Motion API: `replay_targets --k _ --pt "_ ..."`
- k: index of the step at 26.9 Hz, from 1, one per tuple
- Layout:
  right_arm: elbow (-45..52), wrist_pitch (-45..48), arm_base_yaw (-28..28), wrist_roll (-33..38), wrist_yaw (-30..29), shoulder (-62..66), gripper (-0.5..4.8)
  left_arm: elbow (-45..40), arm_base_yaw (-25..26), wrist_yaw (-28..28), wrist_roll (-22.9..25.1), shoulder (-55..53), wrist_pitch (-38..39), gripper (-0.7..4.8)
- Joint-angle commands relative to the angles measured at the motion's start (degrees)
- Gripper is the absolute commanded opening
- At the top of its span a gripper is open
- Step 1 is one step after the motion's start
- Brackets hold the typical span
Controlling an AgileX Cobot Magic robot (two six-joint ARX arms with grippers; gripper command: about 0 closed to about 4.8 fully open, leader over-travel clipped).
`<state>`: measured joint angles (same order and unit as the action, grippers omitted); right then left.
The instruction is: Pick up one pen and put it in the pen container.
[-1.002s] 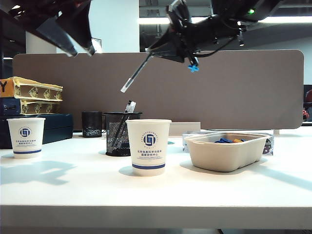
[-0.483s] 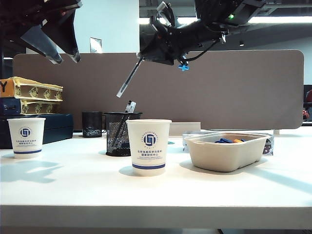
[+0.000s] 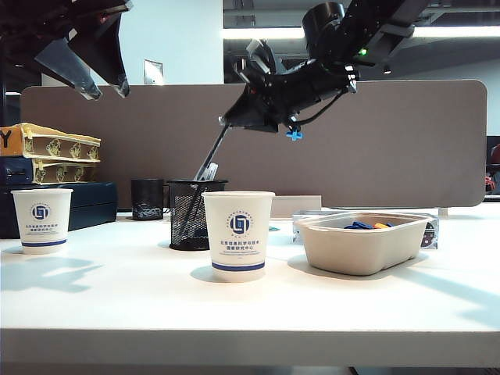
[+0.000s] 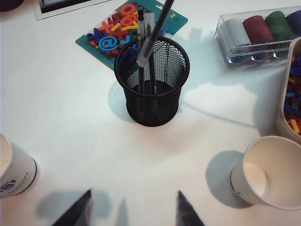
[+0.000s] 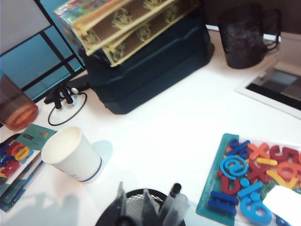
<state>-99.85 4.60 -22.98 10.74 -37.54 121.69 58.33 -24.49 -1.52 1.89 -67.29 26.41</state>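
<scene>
Right gripper [image 3: 234, 119] is clamped on the pen [image 3: 205, 168], holding its upper end. The pen slants down-left with its lower tip just inside the rim of the pen container [image 3: 192, 215].

The left wrist view gives what the exterior view can't: looking down into the mesh cup [image 4: 152, 80], the held pen [image 4: 153, 35] crosses the rim beside two pens already standing inside. The right wrist view only shows its own fingertips [image 5: 121, 202] blurred over the mesh rim [image 5: 141, 219]; the grip itself isn't readable there.

A second ago the pen tip hung clear above the cup; the right arm has since come down and left, bringing the tip to the mouth.

Left gripper [image 3: 105, 82] is partly open and empty, raised high at upper left and tilted down at the table [image 3: 250, 305]; its finger tips [image 4: 77, 212] frame the wrist view.
</scene>
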Motion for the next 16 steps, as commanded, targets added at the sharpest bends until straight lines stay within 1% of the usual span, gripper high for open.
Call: replay_targets --k 1,9,10,11,12,16 --pt "-0.33 -0.09 -0.07 -0.48 0.07 0.59 0.10 0.02 -0.04 0.26 0.26 0.26 -0.85 2.20" --pt "-0.31 -2.32 -0.07 -0.50 0.07 1.95 0.13 0.02 -0.04 0.24 0.24 0.26 -0.98 2.20" --pt "-0.31 -2.25 -0.07 -0.48 -0.04 1.92 0.27 0.02 -0.04 0.24 0.22 0.26 -1.29 2.20" --pt "-0.31 -2.27 -0.07 -0.46 -0.09 1.92 0.61 0.02 -0.04 0.24 0.20 0.26 -1.75 2.20" --pt "-0.31 -2.29 -0.07 -0.46 -0.09 1.90 0.68 0.02 -0.04 0.24 0.20 0.26 -1.92 2.20" --pt "-0.31 -2.49 -0.07 -0.42 -0.09 1.92 0.68 0.02 -0.04 0.24 0.20 0.26 -1.86 2.20"
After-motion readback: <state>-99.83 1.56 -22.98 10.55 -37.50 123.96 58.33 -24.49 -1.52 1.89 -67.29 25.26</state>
